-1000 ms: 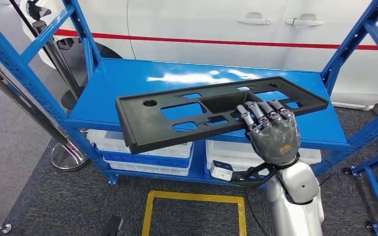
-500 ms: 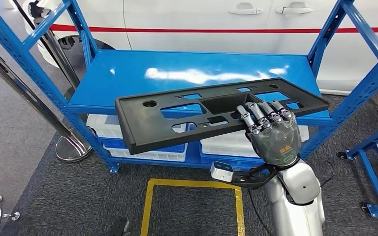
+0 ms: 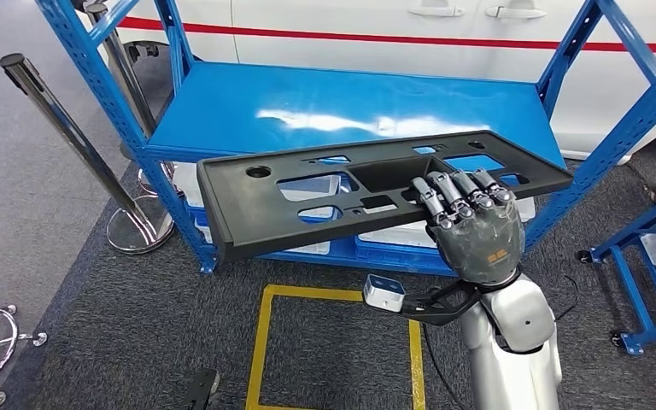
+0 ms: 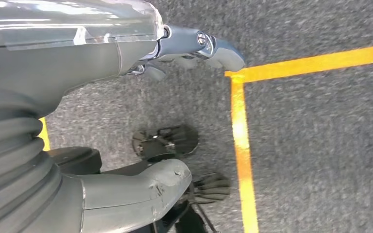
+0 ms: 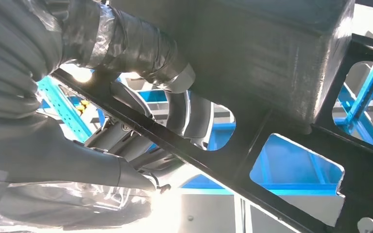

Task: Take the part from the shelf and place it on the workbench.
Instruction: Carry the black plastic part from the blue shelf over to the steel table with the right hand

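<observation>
A blue metal shelf (image 3: 222, 111) stands on grey carpet (image 3: 137, 333) marked with a yellow taped square (image 3: 260, 342).

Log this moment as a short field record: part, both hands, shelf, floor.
part: long black panel with cut-outs, held in the air in front of the shelf
right hand: right hand grips the panel's near edge, fingers over the top
left hand: left hand holds nothing, hangs over the carpet
shelf: blue shelf, top level bare; white bins below
floor: grey carpet with a yellow square
</observation>
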Motion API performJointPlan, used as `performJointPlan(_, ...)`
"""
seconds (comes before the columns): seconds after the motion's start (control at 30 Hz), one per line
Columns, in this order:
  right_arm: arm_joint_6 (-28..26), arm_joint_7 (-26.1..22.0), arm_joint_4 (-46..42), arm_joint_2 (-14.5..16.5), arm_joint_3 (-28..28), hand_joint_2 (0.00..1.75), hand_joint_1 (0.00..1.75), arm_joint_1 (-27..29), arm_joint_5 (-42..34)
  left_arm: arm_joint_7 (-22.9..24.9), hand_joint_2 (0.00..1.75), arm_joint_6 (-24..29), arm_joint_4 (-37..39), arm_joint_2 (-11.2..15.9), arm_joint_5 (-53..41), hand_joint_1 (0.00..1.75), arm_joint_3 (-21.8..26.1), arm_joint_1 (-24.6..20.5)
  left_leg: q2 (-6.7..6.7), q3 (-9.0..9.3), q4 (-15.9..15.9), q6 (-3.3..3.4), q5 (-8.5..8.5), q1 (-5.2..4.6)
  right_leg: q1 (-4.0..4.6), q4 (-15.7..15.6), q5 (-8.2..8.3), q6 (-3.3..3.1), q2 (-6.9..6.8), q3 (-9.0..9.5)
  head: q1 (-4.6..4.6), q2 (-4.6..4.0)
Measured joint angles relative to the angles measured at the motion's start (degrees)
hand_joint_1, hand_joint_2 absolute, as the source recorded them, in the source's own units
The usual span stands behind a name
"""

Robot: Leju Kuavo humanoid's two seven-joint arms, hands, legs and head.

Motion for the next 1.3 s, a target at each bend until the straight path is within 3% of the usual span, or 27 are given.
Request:
performJointPlan(0.03,0.0,0.1,0.01,-0.01,0.02,1.75,1.75,0.0,0.0,-0.02,1.75,0.0,0.0,-0.03,0.03,0.0,-0.01,0.03,0.0,-1.11,0.22,-0.01,0.69,-0.09,0.03,3.21,-0.82,0.05,0.02,-0.3,0.0,0.0)
performJointPlan(0.1,0.0,0.19,0.01,-0.03,0.06,1.75,1.75,-0.02,0.0,-0.03,1.75,0.0,0.01,-0.11,0.06,0.0,-0.01,0.08,0.0,-3.45,0.86,-0.13,1.98,-0.21,0.08,5.13,1.24,-0.04,0.03,1.48,-0.01,0.0)
performJointPlan(0.13,0.0,0.2,0.01,-0.03,0.11,1.75,1.75,-0.05,0.0,-0.04,1.75,0.0,0.01,-0.16,0.06,0.0,-0.01,0.08,-0.01,-4.55,1.28,-0.25,2.53,-0.24,0.11,3.24,2.75,-0.2,0.03,3.84,-0.01,0.0)
performJointPlan(0.17,0.0,0.2,0.01,-0.04,0.18,1.75,1.75,-0.13,0.0,-0.05,1.75,0.0,0.01,-0.22,0.05,0.0,-0.01,0.08,-0.03,-5.5,1.7,-0.42,3.0,-0.29,0.19,-0.33,3.04,-0.44,0.03,6.99,-0.01,0.0)
performJointPlan(0.23,-0.01,0.25,-0.04,-0.04,0.43,1.75,1.75,-0.29,0.0,-0.07,1.75,0.0,0.01,-0.37,0.03,0.0,-0.04,0.08,-0.04,-6.65,2.34,-0.91,3.85,-0.41,0.5,-7.9,1.43,-0.94,0.07,12.33,-0.03,0.0)
performJointPlan(0.27,-0.01,0.28,-0.06,-0.05,0.53,1.75,1.75,-0.37,0.0,-0.06,1.75,0.0,0.01,-0.42,0.02,0.0,-0.06,0.08,-0.03,-6.91,2.39,-1.2,4.35,-0.43,0.68,-10.12,0.53,-1.15,0.11,13.56,-0.04,0.0)
performJointPlan(0.33,0.0,0.34,-0.08,-0.09,0.61,1.75,1.75,-0.38,0.0,-0.02,1.75,0.02,0.01,-0.45,0.02,0.0,-0.1,0.18,-0.1,-7.24,2.19,-1.73,5.36,-0.41,0.64,-11.04,1.1,-1.75,0.05,13.31,-0.01,0.0)
performJointPlan(0.37,0.0,0.33,-0.07,-0.11,0.62,1.75,1.75,-0.37,0.0,0.02,1.75,0.05,0.01,-0.45,0.02,0.0,-0.11,0.24,-0.21,-7.6,2.43,-2.03,4.95,-0.38,0.48,-11.21,1.69,-2.16,-0.04,12.87,-0.02,0.0)
performJointPlan(0.43,0.0,0.25,-0.04,-0.13,0.68,1.75,1.75,-0.28,0.0,0.1,1.75,0.11,0.01,-0.44,-0.02,0.0,-0.12,0.37,-0.4,-8.89,5.67,-2.7,0.8,-0.21,0.16,-11.46,3.14,-3.0,-0.28,11.53,-0.06,0.0)
performJointPlan(0.5,0.0,0.09,-0.02,-0.13,0.73,1.75,1.75,-0.2,0.0,0.15,1.75,0.13,0.01,-0.44,-0.09,0.0,-0.15,0.32,-0.43,-10.43,12.84,-3.37,-5.14,0.1,0.18,-11.35,4.5,-3.31,-0.35,9.79,-0.09,0.0)
performJointPlan(0.53,0.0,-0.01,-0.01,-0.13,0.74,1.75,1.75,-0.11,0.0,0.15,1.75,0.13,0.01,-0.44,-0.13,0.0,-0.16,0.27,-0.42,-10.82,16.34,-3.59,-6.59,0.23,0.19,-11.24,5.14,-3.28,-0.39,8.87,-0.1,0.0)
performJointPlan(0.57,0.0,-0.11,0.01,-0.13,0.74,1.75,1.75,0.0,0.0,0.16,1.75,0.13,0.0,-0.44,-0.16,0.0,-0.18,0.23,-0.42,-10.6,18.59,-3.72,-6.59,0.32,0.2,-11.12,5.76,-3.22,-0.42,7.97,-0.1,0.0)
performJointPlan(0.6,0.0,-0.19,0.01,-0.13,0.74,1.75,1.75,0.13,0.0,0.18,1.75,0.13,0.0,-0.44,-0.19,0.0,-0.19,0.2,-0.42,-9.55,18.99,-3.75,-5.44,0.37,0.2,-11.03,6.37,-3.13,-0.45,7.11,-0.1,0.0)
performJointPlan(0.67,0.0,-0.32,0.01,-0.13,0.74,1.75,1.75,0.3,0.0,0.22,1.75,0.13,0.0,-0.44,-0.29,0.0,-0.23,0.11,-0.47,-4.48,13.69,-3.45,-2.53,0.43,0.2,-10.95,7.59,-2.82,-0.42,5.64,-0.11,0.0)
performJointPlan(0.73,-0.01,-0.47,-0.01,-0.13,0.74,1.75,1.75,0.35,0.0,0.24,1.75,0.13,-0.01,-0.44,-0.42,0.0,-0.33,-0.12,-0.6,1.82,4.61,-2.96,-2.76,0.21,0.3,-11.01,8.78,-2.29,-0.4,4.68,-0.1,0.0)
performJointPlan(0.77,-0.01,-0.61,-0.02,-0.13,0.74,1.75,1.75,0.36,0.0,0.24,1.75,0.13,-0.01,-0.44,-0.46,0.0,-0.39,-0.22,-0.68,3.63,1.59,-2.77,-3.39,0.03,0.3,-11.2,9.41,-1.98,-0.43,4.48,-0.1,0.0)
performJointPlan(0.83,-0.01,-0.96,-0.03,-0.13,0.74,1.75,1.75,0.42,0.0,0.27,1.75,0.13,0.0,-0.45,-0.51,0.0,-0.51,-0.23,-0.7,4.28,-0.84,-2.37,-3.4,-0.12,0.34,-11.86,10.67,-1.3,-0.39,4.33,-0.08,0.0)
performJointPlan(0.9,-0.01,-1.18,-0.03,-0.14,0.74,1.75,1.75,0.47,0.0,0.37,1.75,0.13,0.0,-0.45,-0.52,0.0,-0.58,-0.19,-0.39,3.62,-1.36,-1.61,-2.0,0.11,0.42,-11.2,9.45,-0.73,-0.03,3.62,-0.04,0.0)
performJointPlan(0.93,-0.01,-1.27,-0.04,-0.14,0.74,1.75,1.75,0.5,0.0,0.4,1.75,0.14,0.0,-0.46,-0.53,0.0,-0.61,-0.21,-0.22,3.12,-1.63,-1.11,-1.33,0.23,0.48,-9.23,7.35,-0.54,0.17,2.83,-0.01,0.0)
performJointPlan(1.0,0.0,-1.54,-0.05,-0.16,0.74,1.75,1.75,0.61,0.0,0.43,1.75,0.15,-0.01,-0.46,-0.53,0.0,-0.64,-0.33,-0.05,1.8,-1.38,-0.38,-0.29,0.1,0.4,-1.79,1.79,-0.38,0.31,0.55,0.03,0.0)
performJointPlan(1.03,0.0,-1.68,-0.05,-0.16,0.74,1.75,1.75,0.7,0.0,0.44,1.75,0.15,-0.01,-0.46,-0.53,0.0,-0.65,-0.35,-0.01,0.96,-1.11,-0.26,0.14,-0.01,0.37,2.11,0.06,-0.32,0.31,-0.36,0.02,0.0)
performJointPlan(1.07,0.0,-1.8,-0.05,-0.17,0.74,1.75,1.75,0.79,0.0,0.44,1.75,0.15,-0.01,-0.46,-0.53,0.0,-0.66,-0.35,0.0,0.13,-0.79,-0.27,0.51,-0.07,0.35,4.71,-0.38,-0.29,0.31,-0.65,0.02,0.0)
performJointPlan(1.1,0.0,-1.89,-0.05,-0.17,0.74,1.75,1.75,0.84,0.0,0.44,1.75,0.15,-0.01,-0.46,-0.53,0.0,-0.66,-0.34,0.01,-0.64,-0.41,-0.33,0.81,-0.1,0.35,5.29,0.37,-0.32,0.3,0.04,0.03,0.0)
performJointPlan(1.13,0.0,-1.98,-0.05,-0.17,0.74,1.75,1.75,0.86,0.0,0.44,1.75,0.15,-0.01,-0.46,-0.53,0.0,-0.66,-0.34,0.0,-1.36,0.02,-0.4,1.03,-0.1,0.35,3.64,1.83,-0.43,0.3,1.87,0.03,0.0)
performJointPlan(1.2,0.0,-2.2,-0.11,-0.17,0.74,1.75,1.75,0.82,0.0,0.44,1.75,0.15,-0.01,-0.48,-0.53,0.0,-0.69,-0.39,-0.03,-2.56,1.0,-0.6,1.28,-0.19,0.5,-3.74,3.76,-0.98,0.3,7.38,0.03,0.0)
performJointPlan(1.23,0.0,-2.34,-0.19,-0.17,0.74,1.75,1.75,0.78,0.0,0.44,1.75,0.15,-0.01,-0.5,-0.54,0.0,-0.72,-0.45,-0.05,-3.01,1.41,-0.81,1.45,-0.26,0.62,-7.17,3.8,-1.27,0.28,9.61,0.02,0.0)
performJointPlan(1.3,-0.01,-2.67,-0.32,-0.16,0.73,1.75,1.75,0.74,0.0,0.45,1.75,0.15,-0.01,-0.54,-0.58,0.0,-0.77,-0.59,-0.05,-3.58,1.81,-1.4,1.97,-0.31,0.94,-10.18,3.2,-1.65,0.28,11.25,0.01,0.0)
